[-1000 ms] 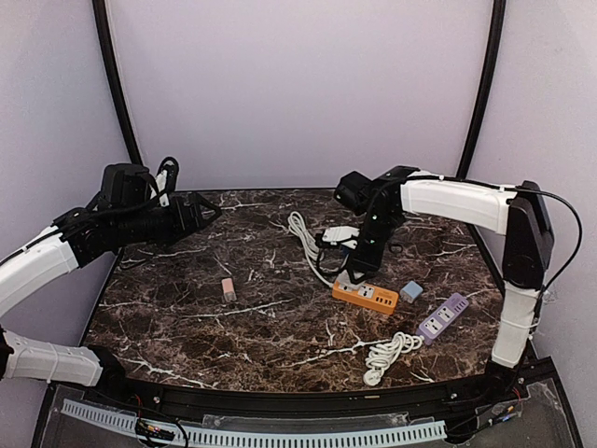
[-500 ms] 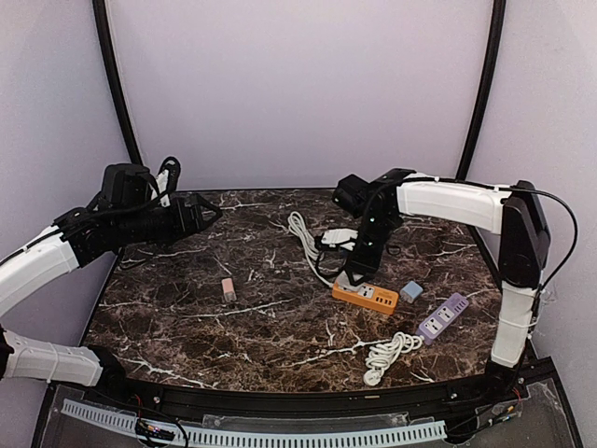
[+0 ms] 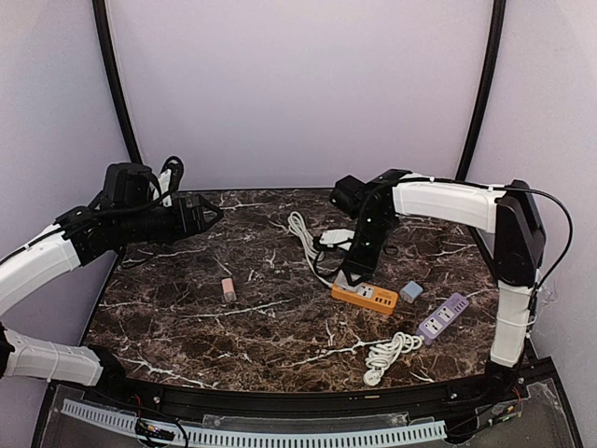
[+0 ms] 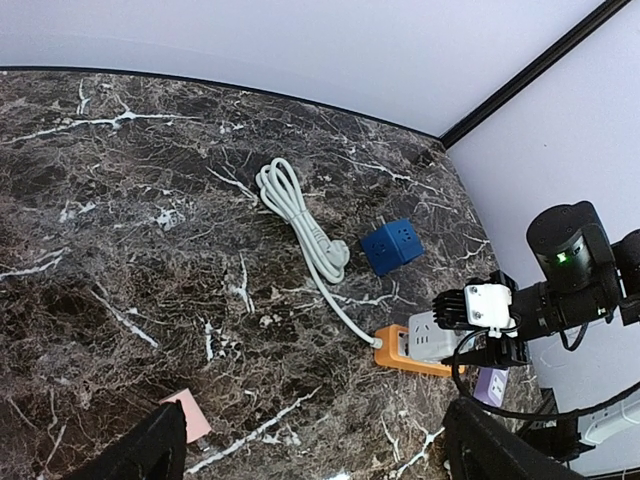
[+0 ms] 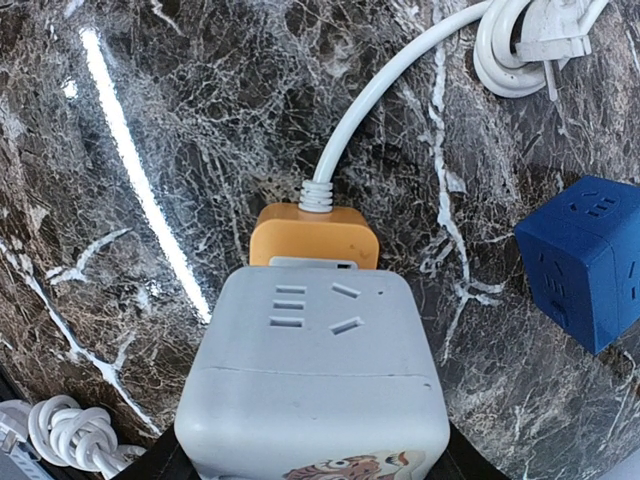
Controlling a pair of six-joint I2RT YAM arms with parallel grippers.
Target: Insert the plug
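My right gripper (image 3: 354, 269) is shut on a grey cube plug (image 5: 315, 380) with socket slots on its top face. The plug sits over the cord end of the orange power strip (image 5: 314, 236). Its prongs are hidden, so I cannot tell whether they are in a socket. The left wrist view shows the same grey plug (image 4: 437, 337) on top of the orange power strip (image 4: 398, 355). My left gripper (image 3: 210, 213) hangs open and empty above the table's far left, well away from the strip, its black fingertips (image 4: 140, 450) at the frame's bottom.
A blue cube socket (image 4: 391, 245) and a coiled white cord (image 3: 303, 233) lie behind the strip. A small light-blue adapter (image 3: 411, 291), a purple power strip (image 3: 443, 316) and its bundled white cord (image 3: 387, 355) lie to the right. A pink adapter (image 3: 229, 288) lies at mid-left.
My right gripper has edged slightly left with the grey plug over the orange strip. The left arm has not moved.
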